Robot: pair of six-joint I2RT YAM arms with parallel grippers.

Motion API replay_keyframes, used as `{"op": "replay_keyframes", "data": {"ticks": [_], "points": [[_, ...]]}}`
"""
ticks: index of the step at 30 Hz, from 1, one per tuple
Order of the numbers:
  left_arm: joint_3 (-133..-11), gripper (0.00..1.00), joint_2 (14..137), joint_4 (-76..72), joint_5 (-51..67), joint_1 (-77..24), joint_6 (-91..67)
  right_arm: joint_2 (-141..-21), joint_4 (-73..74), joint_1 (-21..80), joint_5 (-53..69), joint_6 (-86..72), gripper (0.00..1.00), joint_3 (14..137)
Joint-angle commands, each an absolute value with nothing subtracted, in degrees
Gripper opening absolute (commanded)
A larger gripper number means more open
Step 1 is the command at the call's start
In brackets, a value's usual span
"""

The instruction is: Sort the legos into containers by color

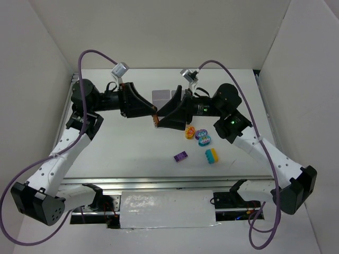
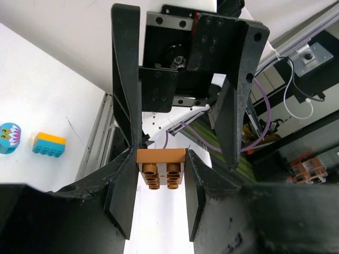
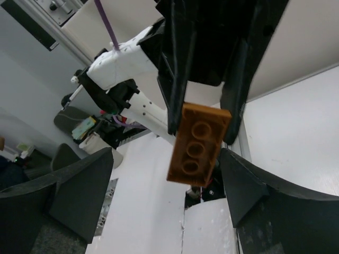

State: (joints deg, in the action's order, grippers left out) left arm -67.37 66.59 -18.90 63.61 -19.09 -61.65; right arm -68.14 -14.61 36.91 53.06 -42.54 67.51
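Note:
My left gripper (image 1: pixel 154 115) is shut on an orange brick (image 1: pixel 155 121) and holds it in the air above the table's middle. In the left wrist view the brick (image 2: pixel 161 166) sits between the fingertips of that gripper (image 2: pixel 161 159), studs toward the camera. My right gripper (image 1: pixel 161 119) faces it, open wide. In the right wrist view my right gripper (image 3: pixel 167 156) has its jaws on either side of the brick (image 3: pixel 198 144) without touching it. The white containers (image 1: pixel 165 96) lie just behind both grippers, partly hidden.
Loose bricks lie on the table right of centre: an orange-yellow printed one (image 1: pixel 189 133), a purple-teal one (image 1: pixel 203 138), a teal-and-yellow one (image 1: pixel 212 155) and a purple one (image 1: pixel 180 156). White walls stand left, right and behind.

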Motion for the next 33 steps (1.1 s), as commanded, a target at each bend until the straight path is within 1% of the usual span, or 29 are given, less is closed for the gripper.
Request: {"op": "replay_keyframes", "data": {"ticks": [1, 2, 4, 9, 10, 11, 12, 13, 14, 15, 16, 18, 19, 20, 21, 22, 23, 25, 26, 27, 28, 29, 31, 32, 33], "points": [[-70.0, 0.0, 64.8, -15.5, 64.3, -19.6, -56.4, -70.0, -15.6, 38.4, 53.0, -44.4, 0.86, 70.6], [-69.9, 0.0, 64.6, -15.1, 64.2, -19.6, -56.3, -70.5, -15.8, 39.0, 53.2, -45.2, 0.81, 70.8], [-69.5, 0.0, 64.4, -15.0, 63.9, -19.6, -56.3, -71.9, -14.8, 40.0, 53.8, -44.8, 0.78, 72.1], [-70.3, 0.0, 64.2, -15.5, 64.1, -19.6, -56.6, -73.0, -13.1, 40.5, 54.1, -44.0, 0.78, 71.2], [-70.6, 0.0, 64.2, -15.2, 64.2, -19.5, -56.4, -73.0, -12.5, 40.7, 53.9, -42.9, 0.76, 71.2], [-70.8, 0.0, 64.2, -15.1, 64.2, -19.6, -56.3, -73.0, -12.3, 40.6, 54.1, -42.9, 0.68, 71.2], [-70.8, 0.0, 64.2, -15.0, 64.2, -19.6, -56.3, -73.0, -13.9, 40.6, 54.7, -43.2, 0.63, 70.8], [-70.7, 0.0, 64.2, -15.2, 64.3, -19.6, -56.3, -73.0, -14.1, 40.7, 55.0, -43.7, 0.5, 70.8], [-70.7, 0.0, 64.2, -15.5, 64.3, -19.6, -56.3, -73.1, -14.4, 40.7, 55.2, -43.8, 0.4, 70.8], [-70.4, 0.0, 64.2, -15.8, 64.4, -19.6, -56.5, -73.2, -14.7, 40.6, 55.3, -43.8, 0.32, 70.7], [-70.2, 0.0, 64.2, -16.1, 64.4, -19.6, -56.7, -73.2, -14.6, 40.6, 55.4, -43.7, 0.2, 70.7], [-70.1, 0.0, 64.0, -15.9, 64.4, -19.6, -56.6, -73.3, -14.9, 40.6, 55.4, -43.8, 0.09, 69.9], [-70.3, 0.0, 64.1, -15.2, 63.9, -19.6, -56.3, -73.3, -14.7, 40.6, 55.2, -43.7, 0.0, 69.8], [-70.6, 0.1, 64.0, -13.7, 63.2, -19.5, -54.3, -73.3, -14.6, 40.6, 55.1, -43.5, 0.0, 69.5], [-71.9, 0.22, 64.2, -11.4, 62.1, -19.5, -52.6, -73.2, -13.8, 40.6, 55.0, -42.7, 0.0, 69.3], [-72.9, 0.43, 64.2, -3.9, 58.1, -19.5, -50.6, -73.2, -12.8, 40.4, 54.1, -42.0, 0.0, 69.2], [-74.3, 0.99, 64.3, 0.7, 55.5, -19.5, -45.9, -73.3, -10.0, 40.2, 53.5, -41.3, 0.0, 69.2], [-78.1, 0.99, 64.6, 11.8, 49.5, -19.4, -42.3, -73.6, -7.9, 38.9, 53.3, -39.3, 0.0, 68.6], [-79.4, 1.0, 64.6, 15.1, 41.5, -19.3, -39.9, -73.8, -5.0, 38.2, 52.4, -38.7, 0.0, 67.6], [-81.8, 1.0, 64.6, 18.3, 36.1, -19.3, -39.0, -73.9, -3.8, 37.5, 52.2, -37.9, 0.0, 66.8], [-83.2, 1.0, 64.8, 25.2, 30.5, -19.2, -38.5, -73.9, -3.7, 36.1, 52.3, -38.3, 0.0, 65.5], [-86.3, 1.0, 64.9, 28.6, 19.2, -19.0, -38.0, -73.9, -3.4, 35.4, 51.4, -38.8, 0.0, 63.1], [-89.2, 0.99, 65.7, 34.6, 9.4, -18.6, -38.2, -73.7, -3.3, 33.9, 49.7, -41.6, 0.0, 60.9], [-90.9, 1.0, 65.7, 38.1, 3.2, -18.2, -38.7, -73.6, -1.4, 33.5, 45.0, -44.4, 0.0, 59.6], [-91.3, 0.99, 65.7, 39.3, 1.4, -17.8, -38.8, -73.5, -0.5, 33.0, 42.3, -46.2, 0.0, 59.1]]}}
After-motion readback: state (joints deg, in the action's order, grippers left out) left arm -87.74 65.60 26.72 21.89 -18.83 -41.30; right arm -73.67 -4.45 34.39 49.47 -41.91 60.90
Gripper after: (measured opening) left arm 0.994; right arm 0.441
